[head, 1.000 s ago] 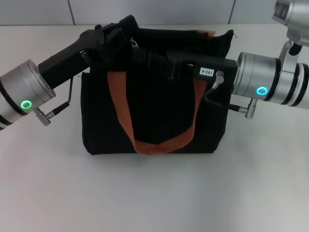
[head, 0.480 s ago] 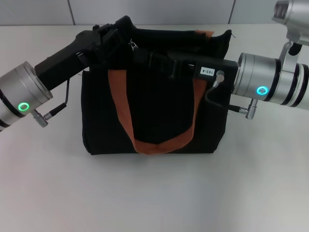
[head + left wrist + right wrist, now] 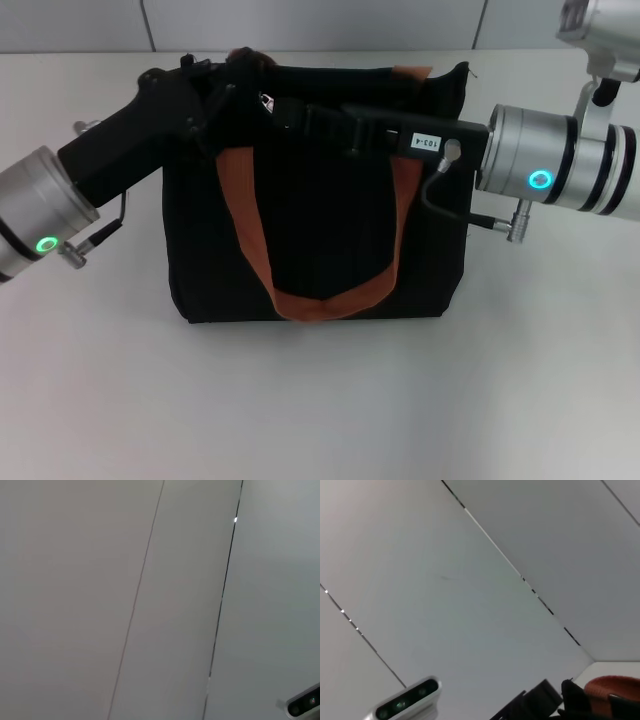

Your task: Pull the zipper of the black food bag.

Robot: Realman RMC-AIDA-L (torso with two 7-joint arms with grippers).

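Observation:
The black food bag (image 3: 330,250) stands upright in the middle of the table, with a rust-brown strap (image 3: 245,225) looping down its front. A small silver zipper (image 3: 267,98) glints at the bag's top edge, left of centre. My left gripper (image 3: 232,72) reaches in from the left and lies against the bag's top left corner. From the right, my right gripper (image 3: 300,113) stretches along the top edge and ends just right of the zipper. Both black grippers merge with the black fabric. The right wrist view catches a bit of brown strap (image 3: 615,690).
The white table (image 3: 320,400) spreads around the bag, with a grey panelled wall (image 3: 300,20) behind it. The left wrist view shows wall panels (image 3: 125,600) and a bit of grey equipment in the bottom right corner. In the right wrist view a grey camera housing (image 3: 407,704) sits against wall panels.
My left arm has drawn back to the left, and the bag's top left corner and the zipper have shifted left with it. The right arm has barely moved.

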